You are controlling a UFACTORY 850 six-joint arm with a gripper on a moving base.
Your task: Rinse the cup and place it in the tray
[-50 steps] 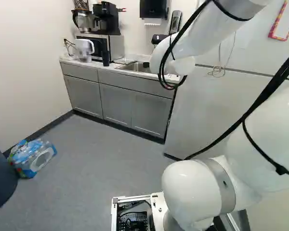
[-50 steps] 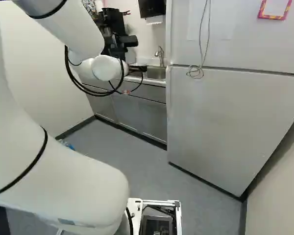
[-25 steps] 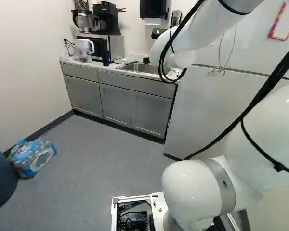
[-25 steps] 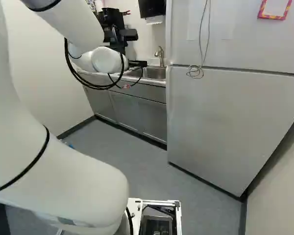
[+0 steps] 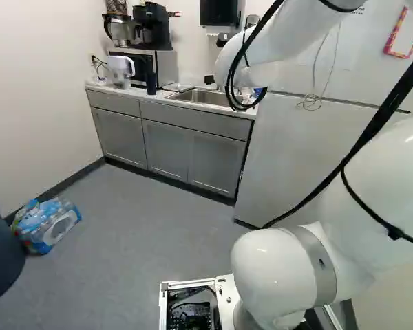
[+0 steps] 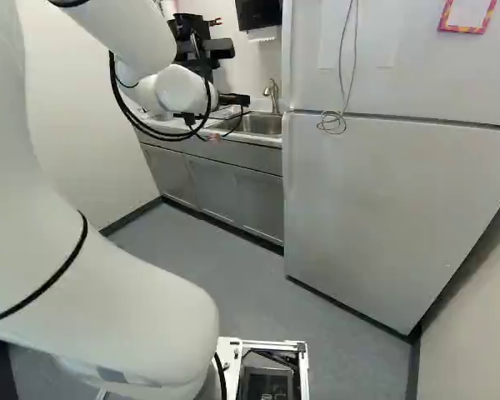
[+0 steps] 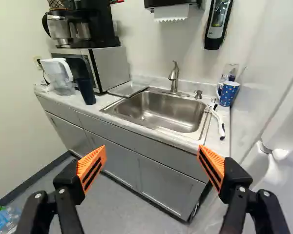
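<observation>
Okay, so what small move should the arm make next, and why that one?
I'd probably ease the gripper toward the blue patterned mug, fingers kept apart. They stand open with nothing gripped between them, and the mug is upright on the counter beside the sink, off toward the refrigerator rather than straight ahead.

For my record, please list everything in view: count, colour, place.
Mug: one, blue, beside sink
Dish brush: one, white, beside sink
Sink: one, silver, countertop
Faucet: one, silver, behind sink
Tray: one, silver, beside sink
Microwave: one, silver, countertop
Coffee maker: one, black, on microwave
Pitcher: one, white, countertop
Tumbler: one, black, countertop
Towel dispenser: one, black, wall
Refrigerator: one, white, beside cabinets
Bottle pack: one, blue, floor
Frame: one, pink, refrigerator
Arm: one, white, base
Gripper: one, black, on arm
</observation>
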